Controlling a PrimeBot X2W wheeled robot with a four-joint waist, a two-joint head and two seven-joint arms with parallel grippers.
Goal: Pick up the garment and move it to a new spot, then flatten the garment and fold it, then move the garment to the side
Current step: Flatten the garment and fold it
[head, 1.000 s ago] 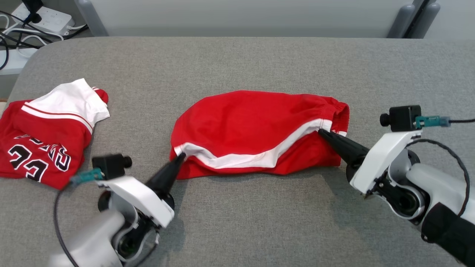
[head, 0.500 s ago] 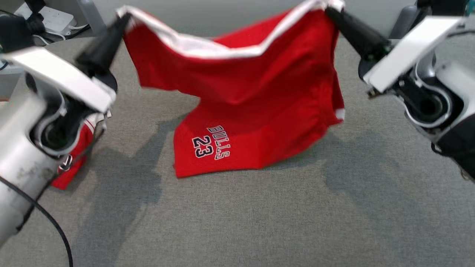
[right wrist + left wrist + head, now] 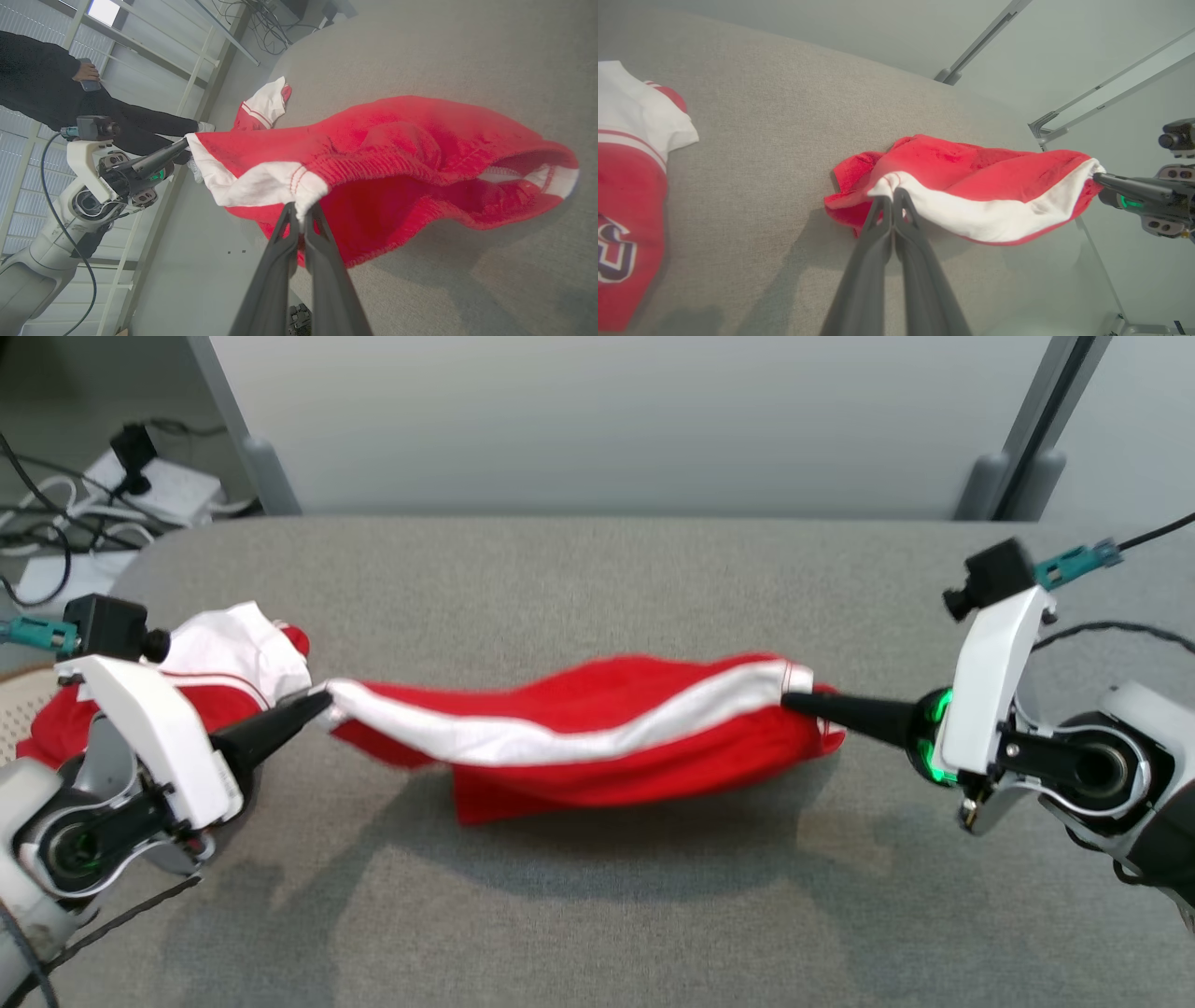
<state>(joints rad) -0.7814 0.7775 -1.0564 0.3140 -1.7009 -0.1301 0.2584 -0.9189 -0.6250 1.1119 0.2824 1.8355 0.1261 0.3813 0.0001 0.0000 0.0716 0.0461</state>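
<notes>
table (image 3: 597, 915): grey woven cloth top, coarse felt-like weave, flat, rounded far corner; lies under both grippers.
person (image 3: 42, 88): dark clothing, a hand holding a small dark object; stands off beyond the left arm, seen from the right wrist.
garment (image 3: 579, 747): red shorts, soft knit, broad white stripe along the top edge with red stitching at its ends, gathered ribbed waistband at the right gripper's end. Pulled into a long, drooping band between the two grippers. One white corner sits in each set of fingertips. Red body bunches and hangs below the stripe, lower folds sagging to the table top between the grippers; shadow right under it.
jersey (image 3: 238, 649): second piece, red with a white panel and thin red stripes, dark-edged lettering partly visible in the left wrist view. Crumpled flat on the table just behind the left gripper, on its outer side, apart from the shorts.
left gripper (image 3: 322, 702): long dark tapered fingers pressed together, pinching the white stripe end.
right gripper (image 3: 789, 702): same dark fingers, pressed together on the other white corner by the waistband; green light ring at its base.
power strip (image 3: 163, 485): white, boxy, dark plug and tangled cables, on the floor well beyond the left gripper.
</notes>
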